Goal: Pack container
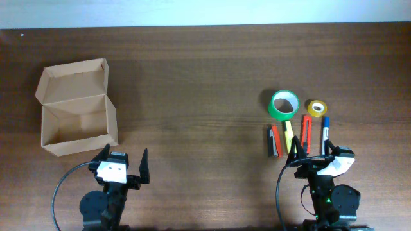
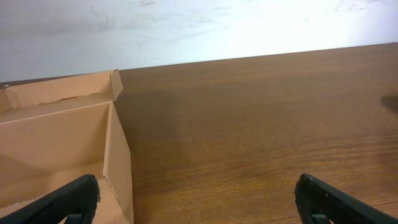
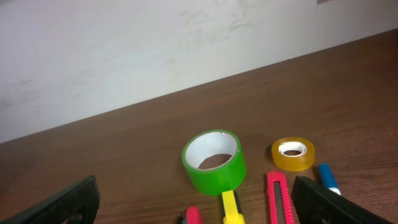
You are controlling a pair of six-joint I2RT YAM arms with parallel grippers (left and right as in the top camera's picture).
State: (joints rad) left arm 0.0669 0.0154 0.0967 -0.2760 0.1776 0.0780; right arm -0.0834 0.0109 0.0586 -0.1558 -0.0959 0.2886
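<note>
Overhead, both claws sit at the near edge of the surface (image 1: 205, 70), and only this view takes in the whole layout. The left claw (image 1: 124, 158) is spread wide and holds nothing. One box (image 1: 77, 119) stands just ahead of it and a little to its left, lid flap folded back, inside bare, walls plain brown. The right claw (image 1: 313, 153) is likewise spread wide and empty. Just ahead of it lie what look like four slim tools side by side: a black-and-red stapler (image 1: 277, 139), a yellow cutter (image 1: 288, 131), a red cutter (image 1: 306, 131) and a blue marker (image 1: 325, 131). Beyond those are two tape rolls, one green roll (image 1: 284, 104) and one smaller yellow roll (image 1: 316, 108).

The left wrist view shows only the right part of the box and its open lid, with the claw's left finger (image 2: 65, 200) low in front of it. The right wrist view shows each roll's white inner core, and cuts off the tools' near ends. Any lettering on the tools is too small to read.
</note>
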